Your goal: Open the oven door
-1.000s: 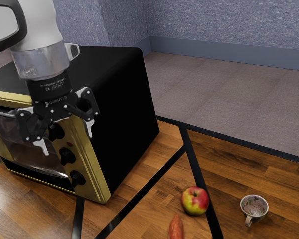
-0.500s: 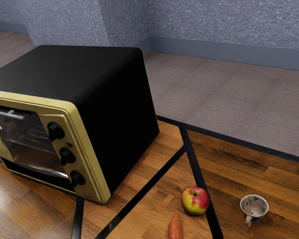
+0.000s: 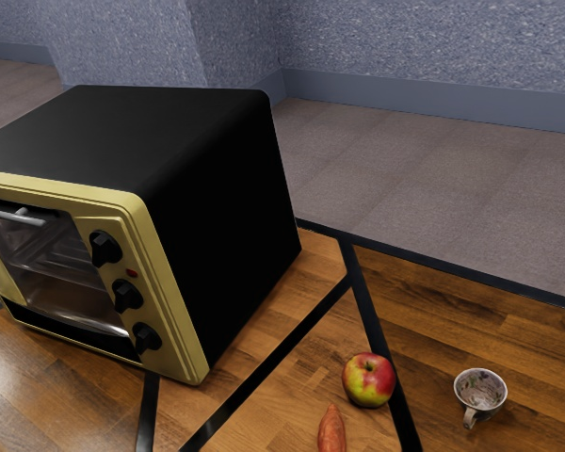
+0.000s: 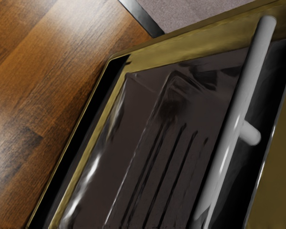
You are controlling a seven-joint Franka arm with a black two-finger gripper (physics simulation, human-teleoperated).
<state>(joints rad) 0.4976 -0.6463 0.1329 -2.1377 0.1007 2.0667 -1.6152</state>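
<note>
Ahead of our end effector is the closed oven door [image 4: 105, 157], its bar handle [image 4: 234, 114] jutting toward us; whether we're spread or pressed together, we cannot tell.

Speckled blue-grey walls [image 3: 405, 47] meet greyish-brown flooring [image 3: 433, 188] beyond a wooden table [image 3: 490, 311].
</note>
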